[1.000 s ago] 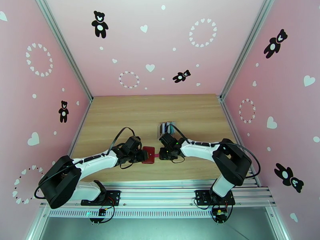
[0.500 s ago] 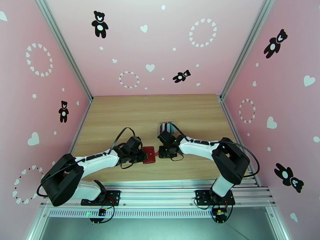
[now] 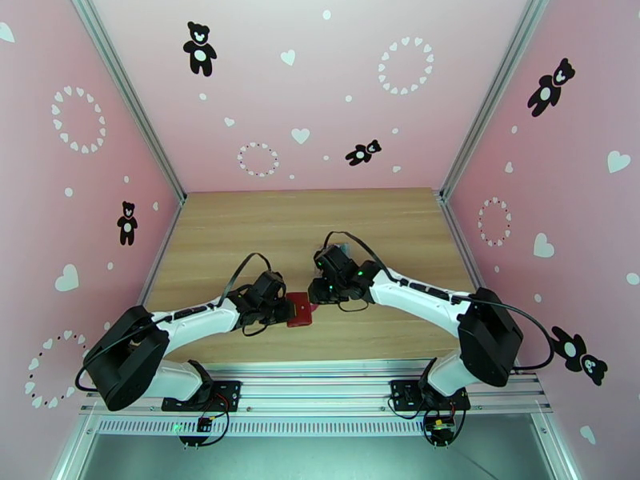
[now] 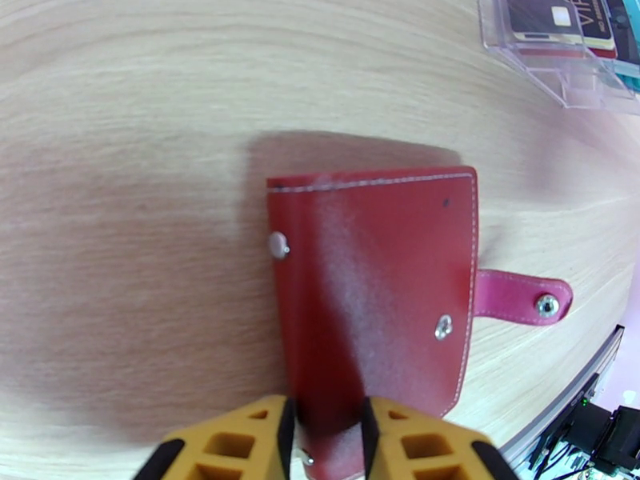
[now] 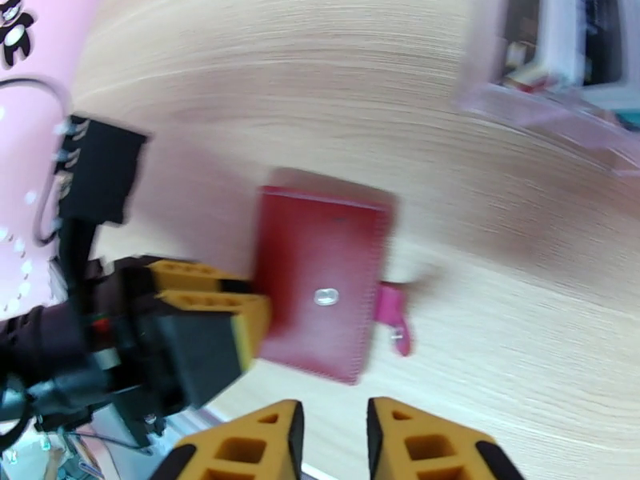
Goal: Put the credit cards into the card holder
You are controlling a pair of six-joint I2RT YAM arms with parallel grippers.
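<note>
Near the front middle of the bench (image 3: 240,234): the red wallet (image 4: 376,290) lies flat and folded. Its pink tab (image 4: 520,296) is unsnapped and sticks out sideways.
Left jaws: clamped on the wallet's near edge, with the yellow fingers (image 4: 248,442) on either side of it. I keep the same hold as a second ago.
Right arm (image 3: 424,294): this is the change. It has come off the tab end, where it sat a second ago, and swung back toward the clear rack (image 4: 560,66).
Right jaws: a little apart with nothing between them, hanging over the bench just short of the wallet.
Cards (image 4: 552,14): standing in the rack, none in the wallet yet.
Meaning: I judge the tab freed, but the wallet needs opening before any card goes in.
</note>
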